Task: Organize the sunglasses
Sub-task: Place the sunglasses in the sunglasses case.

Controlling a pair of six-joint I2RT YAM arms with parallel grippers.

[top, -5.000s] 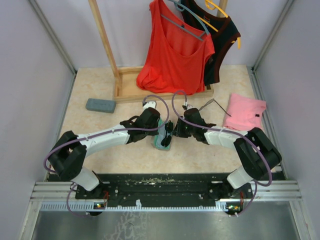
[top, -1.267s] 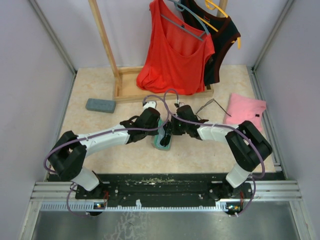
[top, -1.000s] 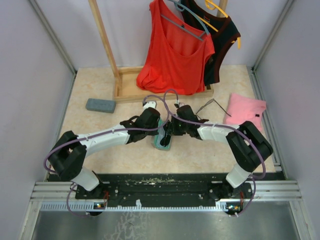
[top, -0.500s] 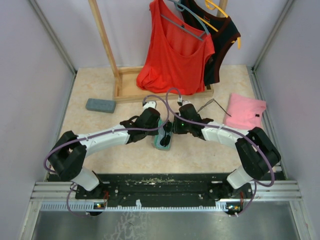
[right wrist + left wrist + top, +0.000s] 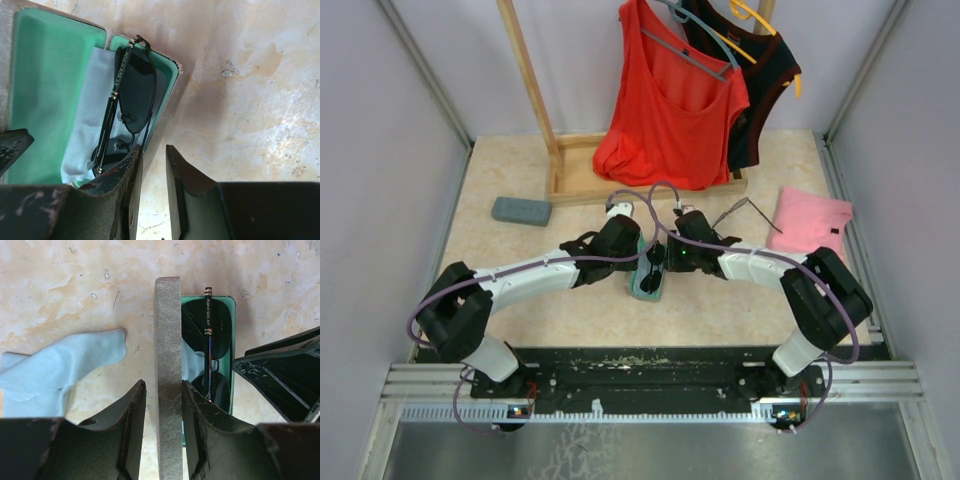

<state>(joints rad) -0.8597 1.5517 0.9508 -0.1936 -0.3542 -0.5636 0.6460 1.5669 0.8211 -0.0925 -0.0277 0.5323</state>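
Observation:
One pair of sunglasses (image 5: 207, 340) (image 5: 132, 95) lies folded in an open green-lined case (image 5: 647, 285) on a light blue cloth. My left gripper (image 5: 164, 385) (image 5: 638, 250) is open. It straddles the case's upright grey lid (image 5: 168, 340), with the right finger against it and a gap on the left. My right gripper (image 5: 154, 149) (image 5: 663, 255) hangs just off the case's right rim, slightly open, with only floor between its fingers. A second pair of sunglasses (image 5: 748, 205) lies unfolded on the floor by the pink cloth.
A loose light blue cloth (image 5: 65, 365) lies left of the case. A shut grey case (image 5: 521, 210) sits at the back left. A pink cloth (image 5: 810, 222) lies at the right. A wooden rack base (image 5: 580, 185) with hanging garments stands behind.
The right arm came in from the right to the case, then shifted slightly beside it. The left arm has stayed at the lid.

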